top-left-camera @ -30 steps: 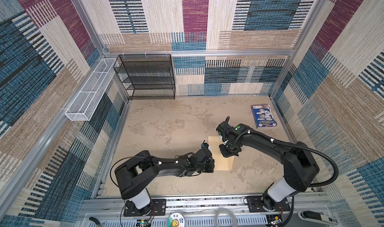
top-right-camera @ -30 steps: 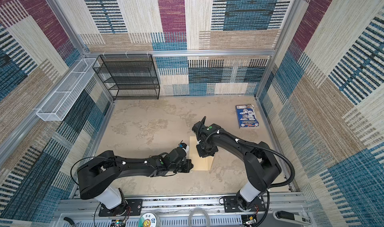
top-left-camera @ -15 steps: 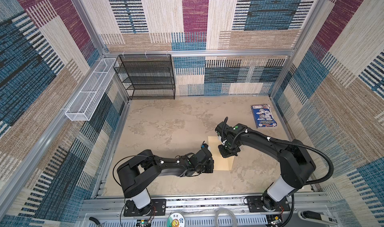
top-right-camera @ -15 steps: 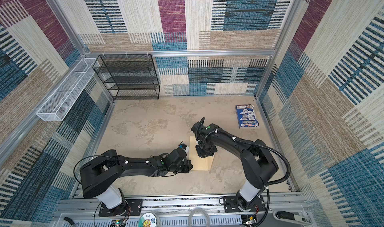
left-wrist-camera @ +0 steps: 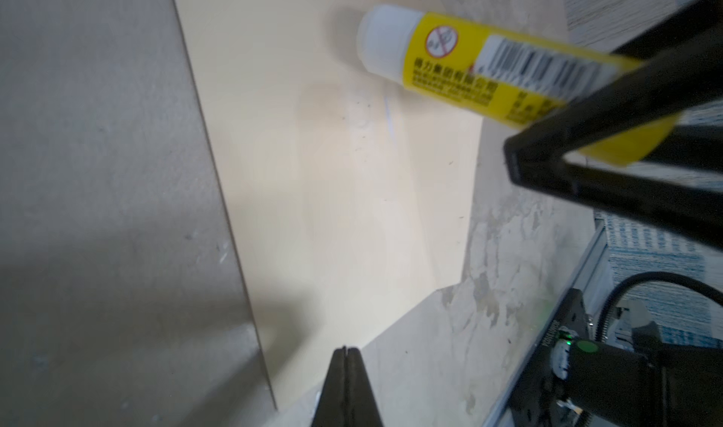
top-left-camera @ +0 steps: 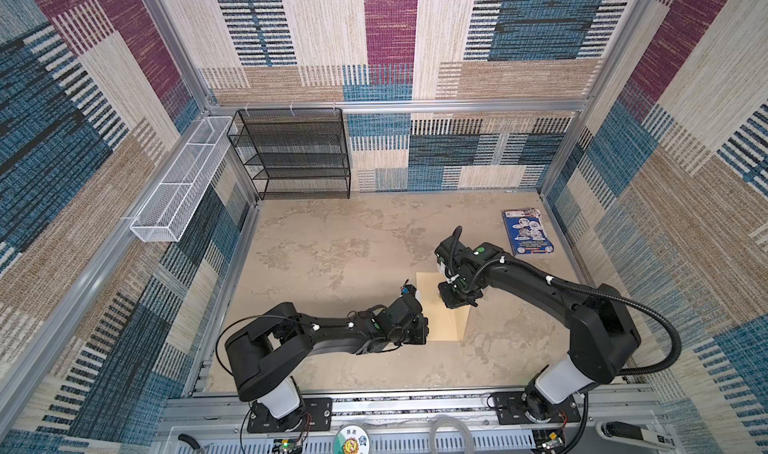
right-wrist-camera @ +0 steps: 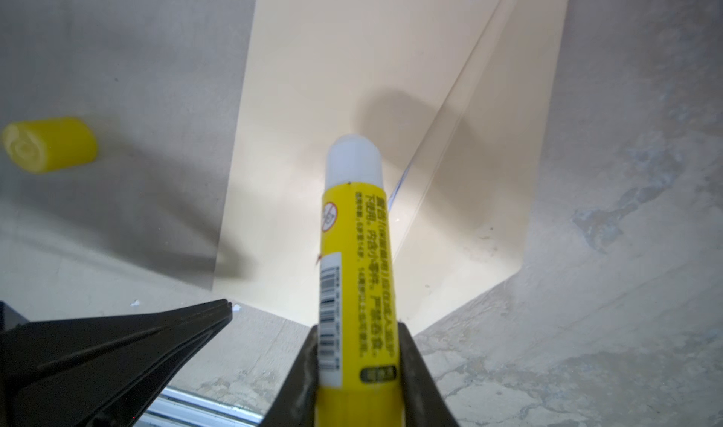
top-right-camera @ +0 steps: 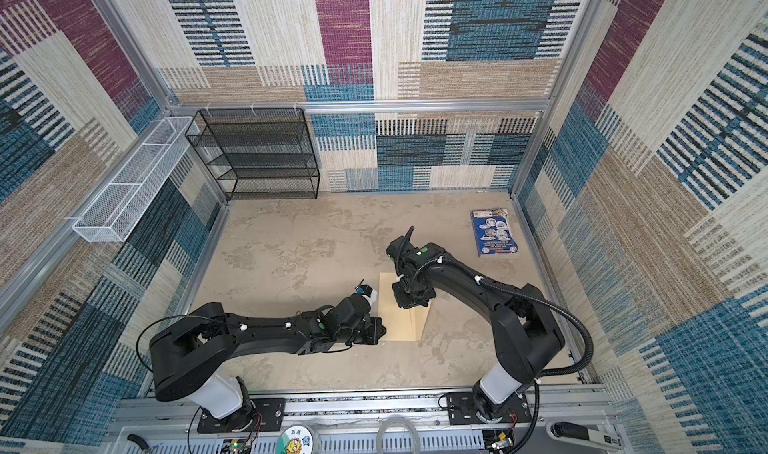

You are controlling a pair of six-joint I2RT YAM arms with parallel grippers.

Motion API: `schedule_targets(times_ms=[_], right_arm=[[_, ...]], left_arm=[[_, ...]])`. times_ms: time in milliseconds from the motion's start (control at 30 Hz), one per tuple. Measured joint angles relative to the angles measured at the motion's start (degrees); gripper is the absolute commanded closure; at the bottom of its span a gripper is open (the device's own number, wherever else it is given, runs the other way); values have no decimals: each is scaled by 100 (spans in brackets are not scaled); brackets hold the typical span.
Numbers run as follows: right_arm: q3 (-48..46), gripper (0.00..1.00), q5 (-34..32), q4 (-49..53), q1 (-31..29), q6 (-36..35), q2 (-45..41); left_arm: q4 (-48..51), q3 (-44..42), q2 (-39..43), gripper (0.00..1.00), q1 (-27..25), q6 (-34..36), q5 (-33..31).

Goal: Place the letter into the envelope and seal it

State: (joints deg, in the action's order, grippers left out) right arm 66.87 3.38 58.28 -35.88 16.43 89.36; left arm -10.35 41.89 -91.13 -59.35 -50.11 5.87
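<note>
The tan envelope lies flat on the table with its flap folded open to one side. My right gripper is shut on a yellow glue stick. The stick's white tip points down at the envelope beside the flap fold. My left gripper is shut, its tips at the envelope's near corner with nothing between them. The letter is hidden; only a thin blue line shows at the flap fold.
The glue stick's yellow cap lies on the table beside the envelope. A blue printed booklet sits at the back right by the wall. At the back left are a black mesh shelf and a white wire basket.
The right gripper with the glue stick has shifted slightly over the envelope. The left gripper stays at the envelope's near corner.
</note>
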Motion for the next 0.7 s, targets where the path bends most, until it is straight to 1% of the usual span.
schedule_targets(times_ms=[33, 67, 233, 367, 467, 600, 700], right_arm=[[-15, 100, 28, 9, 0, 0, -109], [-24, 100, 76, 22, 0, 0, -203], [-52, 100, 267, 122, 0, -68, -544], [-33, 100, 310, 284, 0, -153, -743], [13, 100, 369, 369, 0, -190, -831], [39, 100, 516, 494, 0, -310, -898], [76, 100, 645, 566, 0, -389, -949]], left_arm=[[0, 63, 142, 52, 0, 87, -39], [13, 122, 280, 49, 4, 197, -114], [92, 289, 955, 37, 9, 964, -321], [232, 245, 1425, 30, 9, 1867, -566], [157, -4, 1716, 30, 9, 2680, -645], [-466, -809, 1888, 29, -2, 3939, -527], [-649, -896, 1849, 29, -4, 4883, -321]])
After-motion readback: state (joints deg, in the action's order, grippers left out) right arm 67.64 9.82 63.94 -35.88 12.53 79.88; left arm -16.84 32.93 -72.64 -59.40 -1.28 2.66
